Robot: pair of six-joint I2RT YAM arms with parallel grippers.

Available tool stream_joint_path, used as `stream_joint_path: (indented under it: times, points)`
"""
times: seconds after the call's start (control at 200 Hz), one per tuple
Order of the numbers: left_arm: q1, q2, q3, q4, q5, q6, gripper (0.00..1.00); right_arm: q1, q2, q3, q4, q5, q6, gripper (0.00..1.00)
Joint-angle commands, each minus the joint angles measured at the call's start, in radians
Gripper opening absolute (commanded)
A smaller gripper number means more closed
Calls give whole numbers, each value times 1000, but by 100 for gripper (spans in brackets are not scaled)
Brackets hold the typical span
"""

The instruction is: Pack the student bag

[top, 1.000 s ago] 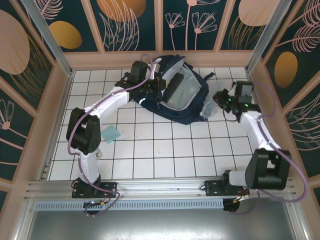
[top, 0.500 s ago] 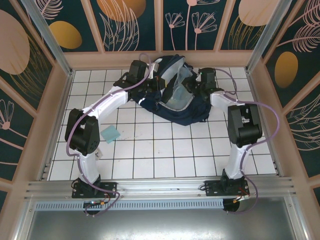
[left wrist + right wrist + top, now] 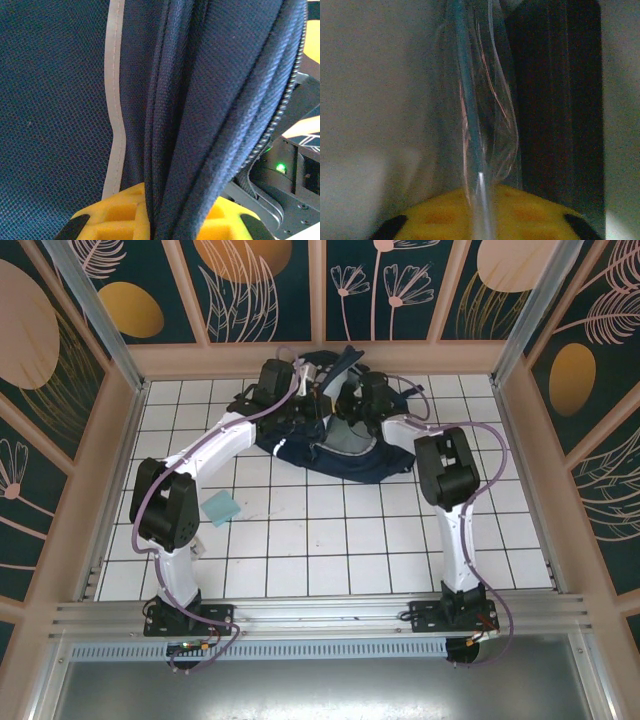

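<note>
The left gripper [image 3: 162, 220] is clenched on the zipper rim [image 3: 280, 115] of the student bag [image 3: 350, 468], which lies limp at the far side of the table [image 3: 330, 540]; such soft, sagging cloth is probably best held by seams, and the right gripper [image 3: 480, 220] is inside the bag with a clear plastic sleeve between its fingers.

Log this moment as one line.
left hand: shut on student bag rim | right hand: inside bag opening, clear plastic sleeve at its fingers | teal pad: lying outside bag
</note>
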Motion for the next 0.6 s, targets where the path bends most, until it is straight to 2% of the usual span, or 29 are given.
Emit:
stream_joint_path:
  times: [0.0, 0.165, 0.29, 0.395, 0.595]
  points:
    - [-42, -60, 100, 148, 147, 8, 0, 38, -1, 51, -101, 15, -51, 26]
    - [-41, -10, 135, 165, 136, -8, 0, 3, -130, -74, -189, 36, -168, 49]
    - [-41, 27, 180, 163, 115, -12, 0, -26, -257, -168, -280, 61, -273, 60]
    - [-41, 50, 197, 175, 107, -30, 0, -65, -366, -249, -339, 72, -336, 65]
    - [-40, 78, 173, 240, 106, -92, 2, -153, -601, -419, -388, 86, -389, 66]
